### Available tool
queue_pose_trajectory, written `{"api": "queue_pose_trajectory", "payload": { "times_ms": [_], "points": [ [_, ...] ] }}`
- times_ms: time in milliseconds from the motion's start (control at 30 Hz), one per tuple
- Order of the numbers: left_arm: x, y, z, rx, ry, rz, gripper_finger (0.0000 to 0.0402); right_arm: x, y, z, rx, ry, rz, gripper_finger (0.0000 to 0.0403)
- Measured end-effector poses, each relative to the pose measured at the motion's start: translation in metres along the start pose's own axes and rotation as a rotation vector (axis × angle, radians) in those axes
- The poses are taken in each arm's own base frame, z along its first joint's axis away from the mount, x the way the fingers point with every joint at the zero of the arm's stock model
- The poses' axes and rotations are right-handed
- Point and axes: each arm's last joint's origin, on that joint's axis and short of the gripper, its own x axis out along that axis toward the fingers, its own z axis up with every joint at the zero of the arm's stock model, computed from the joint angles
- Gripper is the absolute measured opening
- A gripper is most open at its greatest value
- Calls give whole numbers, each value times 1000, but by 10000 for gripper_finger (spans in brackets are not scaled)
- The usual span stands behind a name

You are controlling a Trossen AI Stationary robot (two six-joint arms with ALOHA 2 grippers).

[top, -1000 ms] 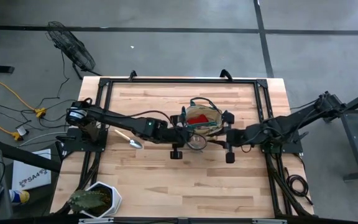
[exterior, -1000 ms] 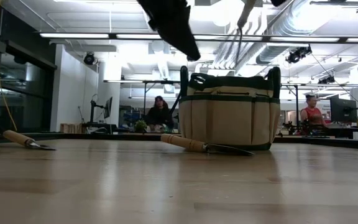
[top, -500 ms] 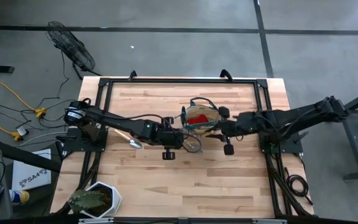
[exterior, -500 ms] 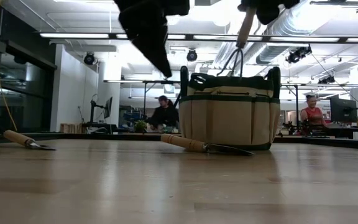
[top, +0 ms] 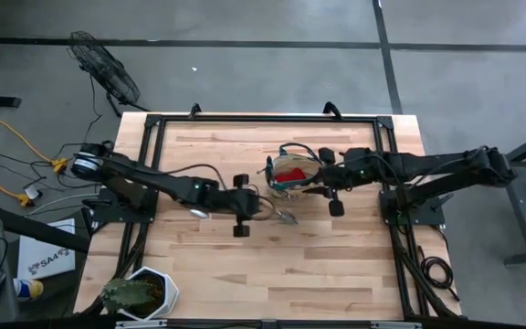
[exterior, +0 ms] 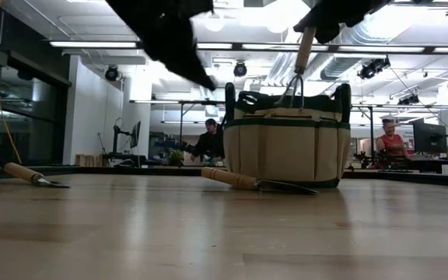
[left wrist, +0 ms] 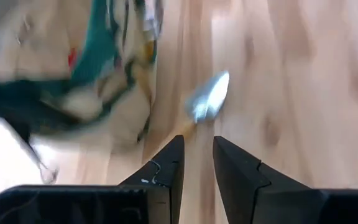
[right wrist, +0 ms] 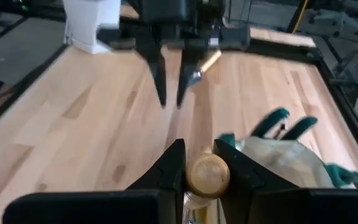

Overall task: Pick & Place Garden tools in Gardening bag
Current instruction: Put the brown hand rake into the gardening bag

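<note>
Above the gardening bag (exterior: 288, 146), the rake (exterior: 300, 64) hangs seemingly near-upright, prongs down.

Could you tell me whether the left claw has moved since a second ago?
Yes. In the overhead view the left claw has backed away from the bag, toward the trowel lying on the table.

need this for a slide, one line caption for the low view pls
Right gripper lowers a wooden-handled rake into the tan gardening bag; two trowels lie on the table.

Soft cloth bag (exterior: 288, 148), wooden table (exterior: 208, 233)
</note>
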Motion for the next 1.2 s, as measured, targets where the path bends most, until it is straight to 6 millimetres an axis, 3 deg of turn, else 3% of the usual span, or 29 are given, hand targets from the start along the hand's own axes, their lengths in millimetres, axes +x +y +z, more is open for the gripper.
{"api": "queue_pose_trajectory", "payload": {
  "times_ms": [267, 433, 767, 1200],
  "points": [
    [-20, 5, -28, -120, -219, -107, 81, 6, -13, -8, -2, 52, 2, 55],
    [-20, 6, -46, -178, -238, -133, 81, 16, -22, -14, 2, 87, 5, 55],
    [-18, 5, -54, -250, -220, -161, 81, 23, -36, -21, 29, 113, -1, 55],
    [-18, 5, -54, -264, -227, -162, 81, 58, -40, -38, 71, 188, 15, 55]
  ]
}}
